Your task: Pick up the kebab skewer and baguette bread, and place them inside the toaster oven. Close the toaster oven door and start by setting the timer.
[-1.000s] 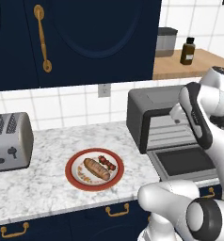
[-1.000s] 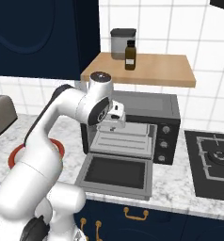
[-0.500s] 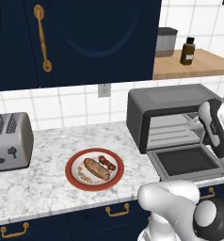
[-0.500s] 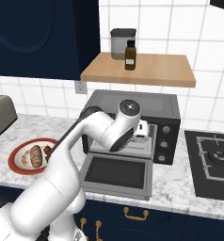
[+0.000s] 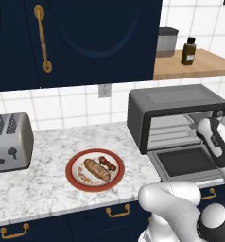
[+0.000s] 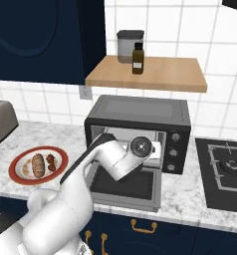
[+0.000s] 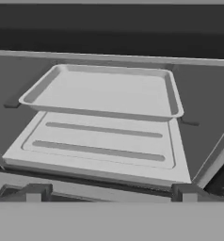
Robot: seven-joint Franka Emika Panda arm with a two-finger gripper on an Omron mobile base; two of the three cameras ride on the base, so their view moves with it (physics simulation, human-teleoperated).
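Gripper [image 7: 109, 192] wide open w/ nothing held, facing toaster oven [image 5: 173, 111] at frame right, skewer [image 5: 107, 163] & bread [image 5: 97, 169] on plate [image 5: 95, 169] lower center-left, close together.

We find no text, label, brand, number or sign that we can read in any view. The brown bottle [image 6: 137, 58] on the wooden shelf [image 6: 155, 74] bears a pale label, but it is too small for us to read, and the knobs [image 6: 174, 144] on the toaster oven [image 6: 140, 112] show no markings we can make out.
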